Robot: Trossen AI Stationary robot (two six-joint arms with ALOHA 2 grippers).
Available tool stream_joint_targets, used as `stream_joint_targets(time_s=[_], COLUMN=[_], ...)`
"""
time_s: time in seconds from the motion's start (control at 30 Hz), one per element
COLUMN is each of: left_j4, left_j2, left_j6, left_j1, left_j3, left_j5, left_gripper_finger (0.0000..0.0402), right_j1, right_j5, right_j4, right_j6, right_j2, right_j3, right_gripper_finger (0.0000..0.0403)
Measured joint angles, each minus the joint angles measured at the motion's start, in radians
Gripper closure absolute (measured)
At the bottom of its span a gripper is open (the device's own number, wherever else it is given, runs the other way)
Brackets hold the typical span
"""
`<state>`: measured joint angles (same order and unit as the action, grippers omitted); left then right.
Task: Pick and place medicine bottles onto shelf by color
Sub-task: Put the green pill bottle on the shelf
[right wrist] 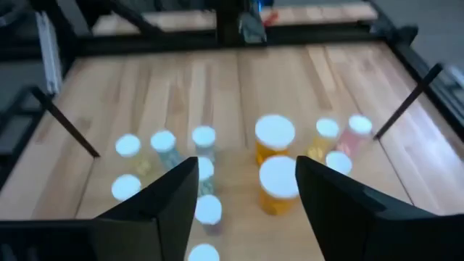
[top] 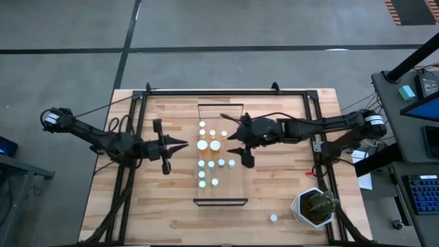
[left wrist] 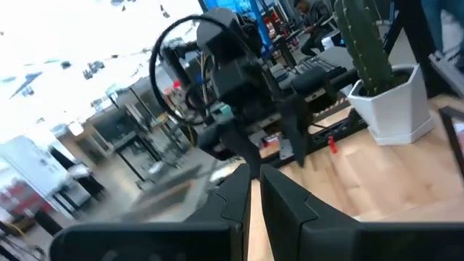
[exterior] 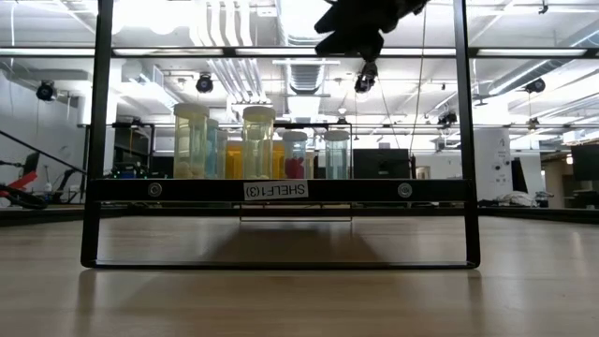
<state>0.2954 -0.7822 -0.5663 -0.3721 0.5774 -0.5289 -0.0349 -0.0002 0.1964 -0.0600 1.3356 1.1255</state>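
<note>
Overhead, the left gripper (top: pixel 184 145) hangs over the table (top: pixel 274 199) just left of the shelf (top: pixel 219 200), its fingers pinched together on nothing. Its own wrist camera confirms this: the two dark fingers (left wrist: pixel 235 199) meet with only a thin gap, and past them stand the other arm and, farther off, the cactus (left wrist: pixel 366 43) in its white pot.

On the shelf, the high view gives mostly the white caps of the bottles (top: pixel 215 145), standing in rows with two larger caps side by side near the middle. The low view adds what the caps hide: clear bodies in pale yellow, orange, red and bluish tones (exterior: pixel 258 142), standing upright behind a dark rail with a white label (exterior: pixel 276 190).

Farther right, the right gripper (top: pixel 235 142) hovers over the shelf's right edge, jaws spread wide and empty. Its wrist view looks down between the parted fingers (right wrist: pixel 170 196) at the two large orange bottles (right wrist: pixel 275 145) with small ones on either side. In the low view this gripper (exterior: pixel 360 37) shows only as a dark shape well above the bottles, touching none.

At the table's near right, one lone bottle (top: pixel 273 218) stands off the shelf, just beside the cactus pot (top: pixel 302 206); only the high view shows it.
</note>
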Motion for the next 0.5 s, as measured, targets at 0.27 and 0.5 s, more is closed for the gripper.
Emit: stream_joint_targets(time_s=[0.27,0.5], left_j4=[-0.005,-0.015], left_j2=[0.073,0.155], left_j6=[-0.233,-0.320], left_j1=[0.032,0.096], left_j3=[-0.028,-0.071], left_j5=[-0.078,-0.086], left_gripper_finger=[0.0386,0.0386], right_j1=[0.010,0.023], right_j5=[-0.086,-0.087], right_j4=[0.263,0.300], right_j6=[0.005,0.085], right_j2=[0.148,0.279], right_j3=[0.162,0.256], right_gripper_finger=[0.0161,0.0181])
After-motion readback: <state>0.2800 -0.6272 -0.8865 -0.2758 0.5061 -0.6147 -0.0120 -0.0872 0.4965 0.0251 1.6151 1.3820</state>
